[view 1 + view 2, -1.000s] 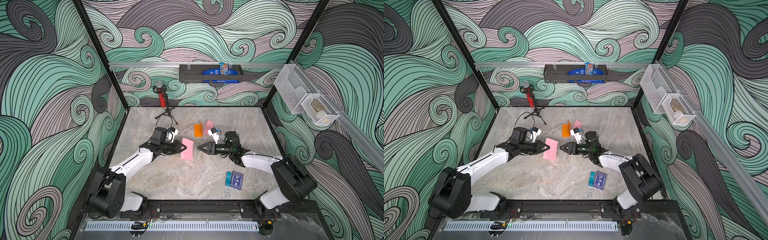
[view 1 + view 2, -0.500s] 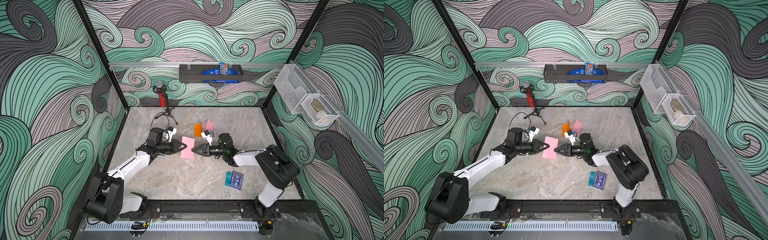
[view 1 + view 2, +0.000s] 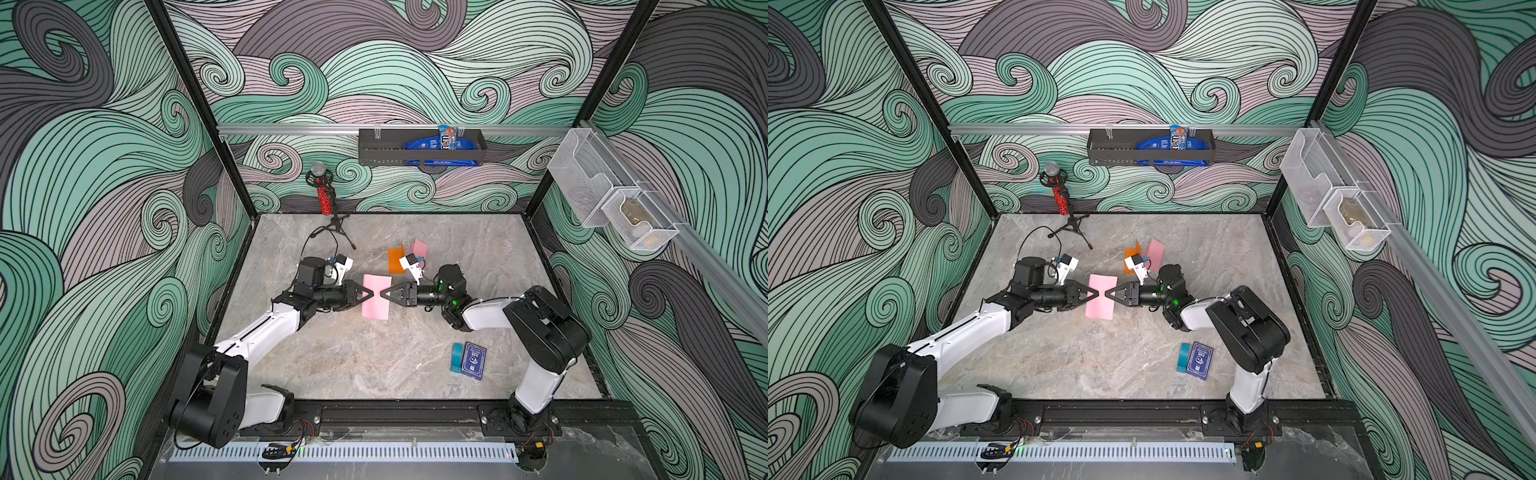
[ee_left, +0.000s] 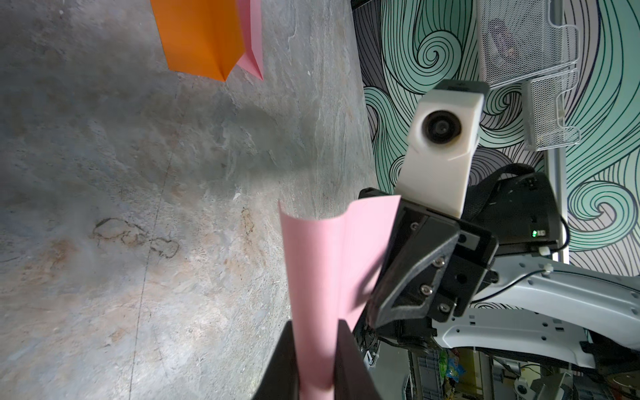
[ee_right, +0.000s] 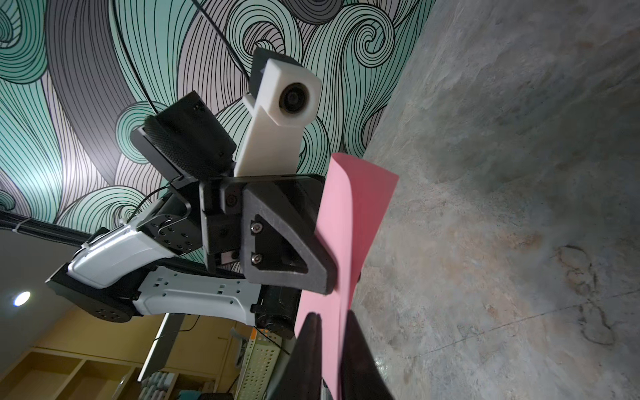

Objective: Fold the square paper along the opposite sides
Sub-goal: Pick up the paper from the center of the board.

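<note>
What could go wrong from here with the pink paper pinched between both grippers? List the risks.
1. The left gripper and right gripper pinch the pink square paper with tips nearly touching; they could collide or tear it.
2. The sheet curls in both wrist views, so its edges may meet skewed.
3. The orange folded paper lies close to the right arm's wrist and could be knocked.

Grey marbled tabletop with a microphone tripod, orange folded paper, pink folded paper, blue card box, teal block
</note>
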Tool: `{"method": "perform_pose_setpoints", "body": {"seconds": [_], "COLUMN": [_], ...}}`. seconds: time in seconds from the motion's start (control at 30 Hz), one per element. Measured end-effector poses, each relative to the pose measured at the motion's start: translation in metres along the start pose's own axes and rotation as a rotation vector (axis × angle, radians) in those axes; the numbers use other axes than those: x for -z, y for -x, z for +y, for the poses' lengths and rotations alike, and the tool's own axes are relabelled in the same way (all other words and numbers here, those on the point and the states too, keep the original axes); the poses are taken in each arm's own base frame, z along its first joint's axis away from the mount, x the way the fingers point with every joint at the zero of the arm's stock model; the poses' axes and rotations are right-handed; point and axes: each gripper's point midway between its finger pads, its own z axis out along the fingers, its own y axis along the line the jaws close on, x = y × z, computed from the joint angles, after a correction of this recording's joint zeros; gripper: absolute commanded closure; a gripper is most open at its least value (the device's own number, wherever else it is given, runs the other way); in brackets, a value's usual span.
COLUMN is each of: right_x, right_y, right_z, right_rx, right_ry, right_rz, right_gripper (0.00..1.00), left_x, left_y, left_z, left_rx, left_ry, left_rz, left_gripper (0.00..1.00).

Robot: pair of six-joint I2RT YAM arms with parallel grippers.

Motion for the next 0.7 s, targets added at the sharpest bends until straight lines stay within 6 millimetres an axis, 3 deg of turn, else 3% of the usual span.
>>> {"method": "perform_pose_setpoints", "body": {"seconds": [0.17, 0.33, 0.43, 0.57, 0.7], "right_x": [0.007, 0.014, 0.015, 0.012, 0.010], "right_y": [0.004, 0.008, 0.006, 0.000, -0.004], "right_z": [0.003, 0.035, 0.050, 0.047, 0.030], "right_rx": [0.010, 0.088, 0.122, 0.110, 0.087], "right_ry": [-0.019, 0.012, 0.035, 0.029, -0.026], "right_rz": [0.012, 0.042, 0.065, 0.106, 0.148], "right_gripper": [0.97, 1.00, 1.00, 0.99, 0.99], "left_x": [0.005, 0.015, 0.017, 0.018, 0.022], "left_y": [0.005, 0.015, 0.015, 0.008, 0.006], "left_z": [0.006, 0.002, -0.007, -0.014, -0.022], "left_rx": [-0.001, 0.012, 0.002, 0.015, 0.017], "left_ry": [0.009, -0.033, -0.085, -0.152, -0.187], "left_rz": [-0.013, -0.043, -0.049, -0.036, -0.038], "left_gripper": [0.35, 0.18, 0.15, 0.17, 0.41]}}
